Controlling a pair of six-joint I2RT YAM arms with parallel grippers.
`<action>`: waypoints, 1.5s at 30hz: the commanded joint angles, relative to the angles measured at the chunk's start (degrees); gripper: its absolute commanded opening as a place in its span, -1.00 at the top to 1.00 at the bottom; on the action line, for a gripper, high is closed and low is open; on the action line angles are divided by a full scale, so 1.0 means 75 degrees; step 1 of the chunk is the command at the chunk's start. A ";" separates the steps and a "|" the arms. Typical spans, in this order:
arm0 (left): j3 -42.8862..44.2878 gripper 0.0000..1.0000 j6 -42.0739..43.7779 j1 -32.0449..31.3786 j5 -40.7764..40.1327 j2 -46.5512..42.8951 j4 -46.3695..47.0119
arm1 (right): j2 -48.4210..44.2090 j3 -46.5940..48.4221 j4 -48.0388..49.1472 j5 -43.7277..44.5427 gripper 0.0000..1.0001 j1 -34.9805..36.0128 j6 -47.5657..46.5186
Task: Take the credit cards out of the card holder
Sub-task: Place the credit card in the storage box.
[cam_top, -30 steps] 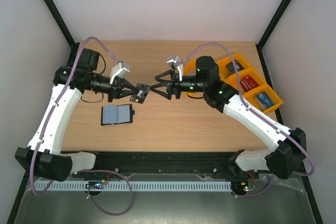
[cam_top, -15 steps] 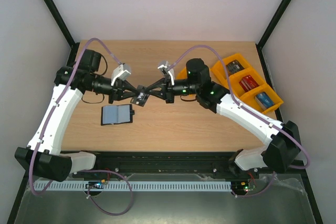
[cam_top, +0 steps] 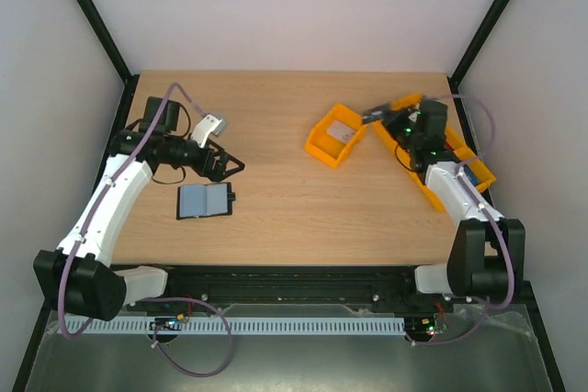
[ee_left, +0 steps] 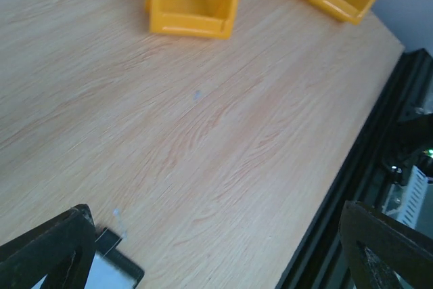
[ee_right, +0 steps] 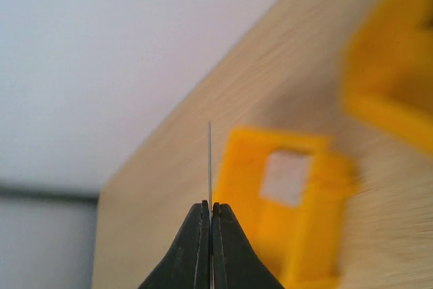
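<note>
The card holder (cam_top: 204, 200) lies open flat on the table, pale blue-grey pockets up; its black corner (ee_left: 114, 267) shows at the bottom of the left wrist view. My left gripper (cam_top: 228, 164) hovers just behind it, open and empty (ee_left: 215, 211). Far right, my right gripper (cam_top: 378, 117) is shut on a thin dark credit card (cam_top: 370, 115) above the orange trays. In the right wrist view that card (ee_right: 209, 157) is seen edge-on, sticking up from the closed fingertips (ee_right: 209, 205).
A loose orange tray (cam_top: 323, 141) with a pale card (cam_top: 343, 128) inside sits mid-right, also seen in the wrist views (ee_left: 193, 24) (ee_right: 298, 248). A row of orange trays (cam_top: 432, 192) lines the right edge. The black frame rail (ee_left: 352, 187) borders the near edge.
The two grippers met mid-table over the card. The right one closed on it and swung right to the trays. The left one opened and stayed almost where it was.
</note>
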 commanded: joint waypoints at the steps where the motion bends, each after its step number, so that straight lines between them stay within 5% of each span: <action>1: -0.0300 -0.98 -0.0397 0.0215 -0.0523 -0.0186 0.0510 | 0.0407 -0.0311 0.1218 0.1855 0.97 -0.1082 0.2417; 10: -0.0502 -0.98 -0.0163 0.0503 -0.0519 -0.0034 0.0496 | 0.2388 0.0812 0.1267 0.4011 0.97 -0.1837 0.3473; 36: -0.0387 -0.98 0.0188 0.0507 -0.0452 0.0547 0.0258 | 0.5387 0.2991 0.1092 0.4153 0.97 -0.1889 0.4460; 45: -0.0374 -0.98 0.0307 0.0507 -0.0261 0.0486 0.0144 | 0.5166 0.3019 0.0951 0.4101 0.20 -0.1936 0.4253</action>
